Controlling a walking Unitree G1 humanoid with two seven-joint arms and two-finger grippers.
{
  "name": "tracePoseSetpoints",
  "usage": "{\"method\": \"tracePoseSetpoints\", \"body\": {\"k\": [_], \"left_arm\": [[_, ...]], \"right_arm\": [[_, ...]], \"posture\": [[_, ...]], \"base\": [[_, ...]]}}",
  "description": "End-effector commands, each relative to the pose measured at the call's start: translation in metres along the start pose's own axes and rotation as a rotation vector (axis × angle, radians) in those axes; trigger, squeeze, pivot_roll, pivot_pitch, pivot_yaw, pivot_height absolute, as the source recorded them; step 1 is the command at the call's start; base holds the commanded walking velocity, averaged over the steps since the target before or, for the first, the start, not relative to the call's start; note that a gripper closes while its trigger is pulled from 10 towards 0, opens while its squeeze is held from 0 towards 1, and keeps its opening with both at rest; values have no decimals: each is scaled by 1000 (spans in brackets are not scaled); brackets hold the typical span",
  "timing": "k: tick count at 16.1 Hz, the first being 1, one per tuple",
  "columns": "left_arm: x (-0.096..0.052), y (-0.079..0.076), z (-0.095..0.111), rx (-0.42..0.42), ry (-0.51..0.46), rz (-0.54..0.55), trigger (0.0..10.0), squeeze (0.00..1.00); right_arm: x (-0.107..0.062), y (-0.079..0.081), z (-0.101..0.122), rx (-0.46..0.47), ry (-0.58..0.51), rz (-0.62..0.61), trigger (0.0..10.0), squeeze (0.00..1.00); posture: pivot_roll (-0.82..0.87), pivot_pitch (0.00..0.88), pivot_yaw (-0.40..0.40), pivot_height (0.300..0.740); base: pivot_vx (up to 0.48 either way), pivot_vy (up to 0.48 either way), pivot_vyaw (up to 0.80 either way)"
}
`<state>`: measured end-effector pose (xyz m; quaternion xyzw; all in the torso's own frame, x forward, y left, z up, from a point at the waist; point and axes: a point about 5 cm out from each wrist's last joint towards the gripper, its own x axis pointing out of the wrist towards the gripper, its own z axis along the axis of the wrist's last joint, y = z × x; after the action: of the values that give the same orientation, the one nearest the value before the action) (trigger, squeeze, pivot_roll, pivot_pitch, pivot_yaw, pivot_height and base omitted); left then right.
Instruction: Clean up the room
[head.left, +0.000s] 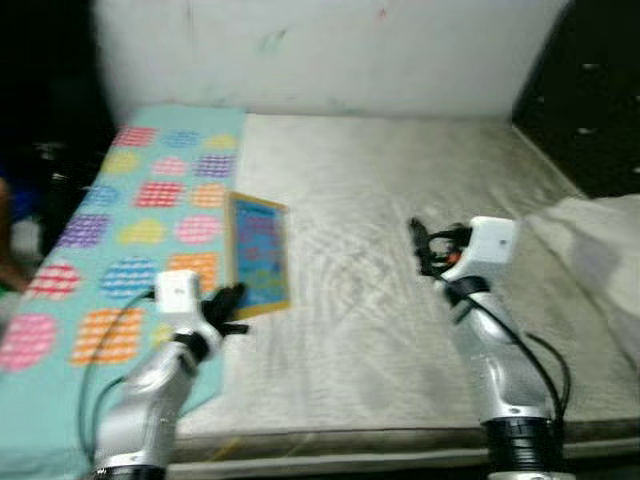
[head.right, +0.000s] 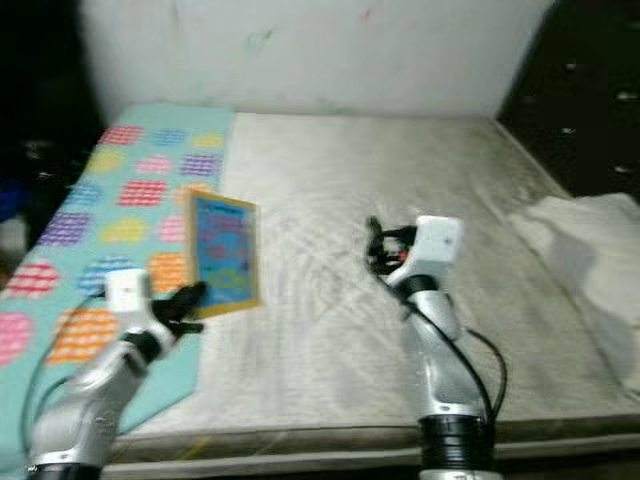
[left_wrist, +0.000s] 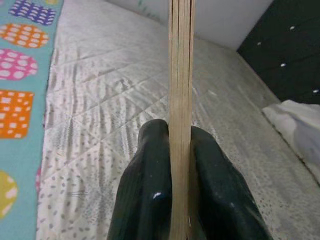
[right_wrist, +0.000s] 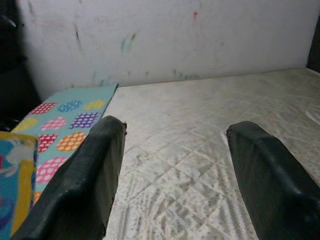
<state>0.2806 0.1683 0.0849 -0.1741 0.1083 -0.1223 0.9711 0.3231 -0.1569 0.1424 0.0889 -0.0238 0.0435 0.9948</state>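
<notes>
1. Mattress (head.left: 400, 200), bare quilted grey, set against a white wall (head.left: 330, 50).
2. Teal blanket (head.left: 130, 240) with coloured spots covers the mattress's left side.
3. White cloth (head.left: 595, 245) bunched at the right edge.
4. Picture book (head.left: 259, 254), yellow-bordered, held up over the blanket's edge.
5. Left gripper (head.left: 229, 306): jaws clamped on the book's lower edge.
6. Right gripper (head.left: 418, 246): above mid-mattress, jaws spread apart, holding nothing.

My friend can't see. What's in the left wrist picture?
Two black fingers of the left gripper pinch the thin edge of a book. Behind it lies a bare quilted mattress, with a dotted teal blanket beside.
</notes>
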Motion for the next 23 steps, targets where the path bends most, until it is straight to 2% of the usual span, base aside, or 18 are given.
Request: {"method": "tracePoseSetpoints", "body": {"k": [1, 15, 20, 23], "left_arm": [[5, -11, 5, 3, -28, -39, 10000, 0], [8, -12, 5, 4, -35, -43, 10000, 0], [9, -12, 7, -13, -58, -40, 10000, 0], [9, -14, 9, -35, -87, -78, 10000, 0]], "right_arm": [[0, -10, 3, -18, -5, -27, 10000, 0], [1, -11, 3, -38, -6, -28, 10000, 0], [1, -13, 2, -44, -7, -31, 10000, 0], [0, -14, 2, -47, -5, -33, 10000, 0]], "posture": [[-113, 0, 11, 740], [-119, 0, 7, 740], [-125, 0, 7, 740], [-126, 0, 9, 740]], "base": [[0, -386, 0], [0, -377, 0], [0, -103, 0], [0, 0, 0]]}}
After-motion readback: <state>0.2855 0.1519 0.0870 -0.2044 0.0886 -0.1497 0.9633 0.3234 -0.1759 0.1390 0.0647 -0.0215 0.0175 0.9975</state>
